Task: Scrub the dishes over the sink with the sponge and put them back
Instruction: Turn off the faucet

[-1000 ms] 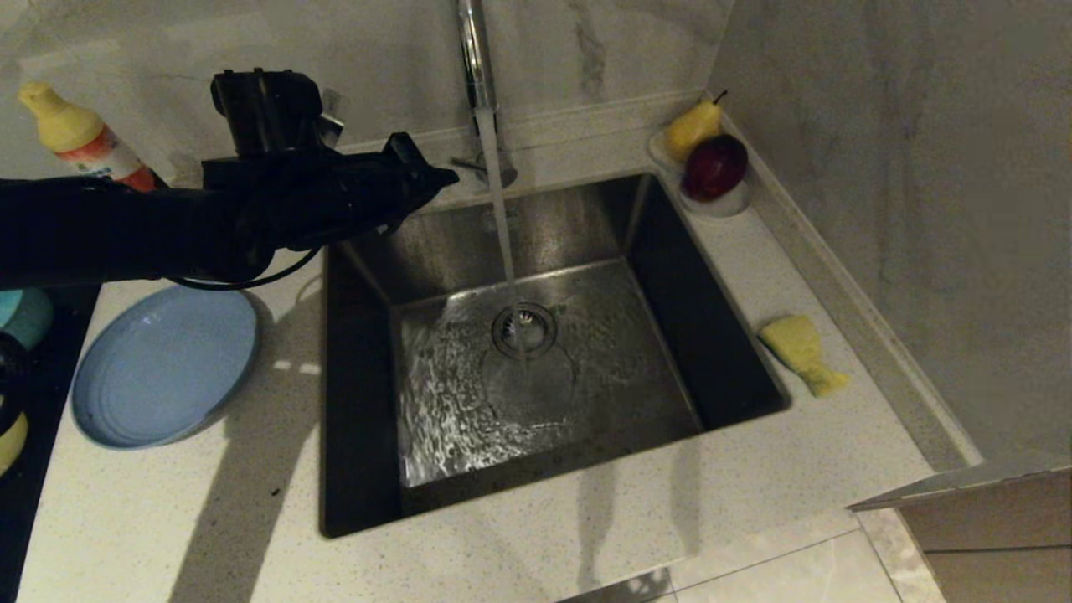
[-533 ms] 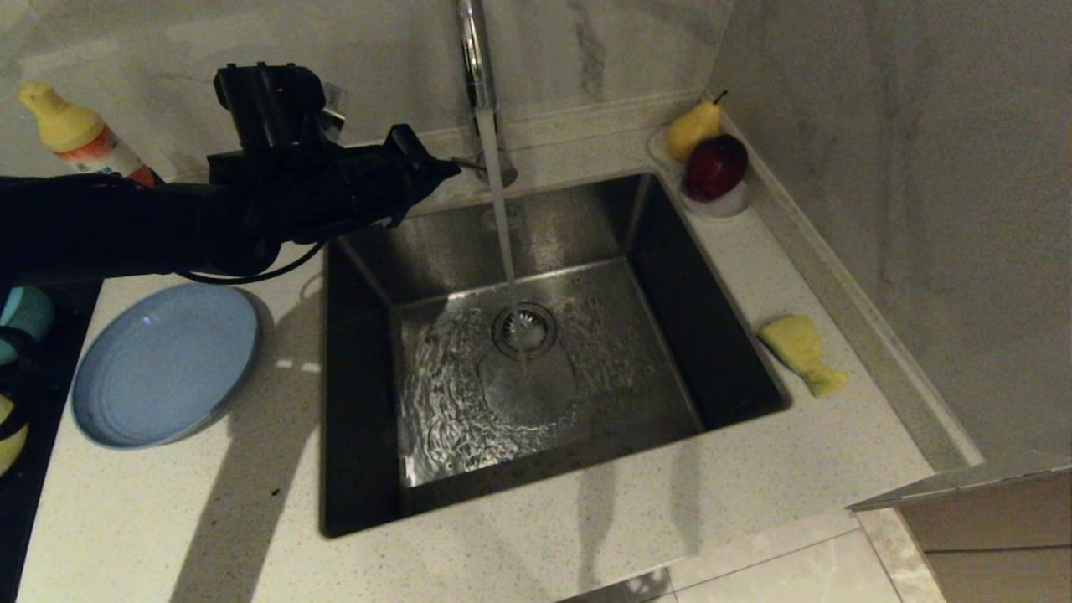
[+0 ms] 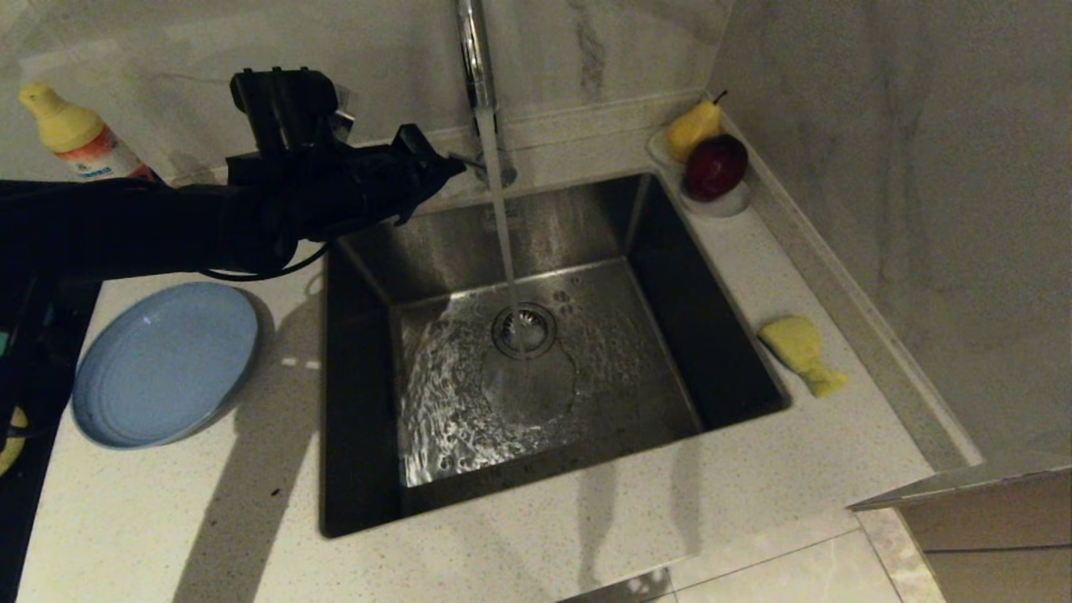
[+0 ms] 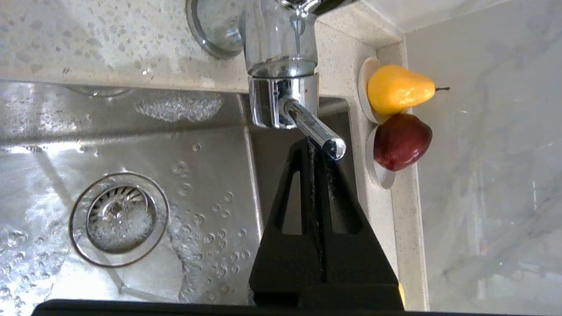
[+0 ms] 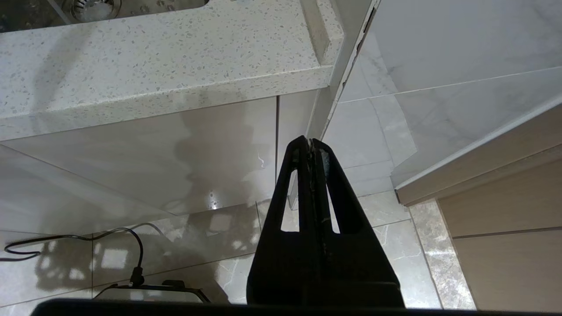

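Note:
Water runs from the chrome tap (image 3: 474, 59) into the steel sink (image 3: 536, 368) and over its drain strainer (image 3: 524, 328). My left gripper (image 3: 448, 170) is shut and empty, its tips right at the tap's lever handle (image 4: 317, 133) at the sink's back edge. The light-blue plate (image 3: 163, 363) lies on the counter left of the sink. The yellow sponge (image 3: 800, 352) lies on the counter right of the sink. A sliver of a yellow bowl (image 3: 10, 442) shows at the far left edge. My right gripper (image 5: 311, 142) hangs shut just past the counter's front edge, over the floor.
A yellow-capped bottle (image 3: 79, 138) stands at the back left. A white fruit dish (image 3: 720, 203) with a pear (image 3: 693, 127) and a red apple (image 3: 714, 166) sits in the back right corner. A wall runs along the right; a cable (image 5: 109, 237) lies on the floor.
My left arm has moved slightly to the right and back, bringing its shut tips up to the tap's lever. Water keeps running. The teal bowl at the far left edge is now hidden.

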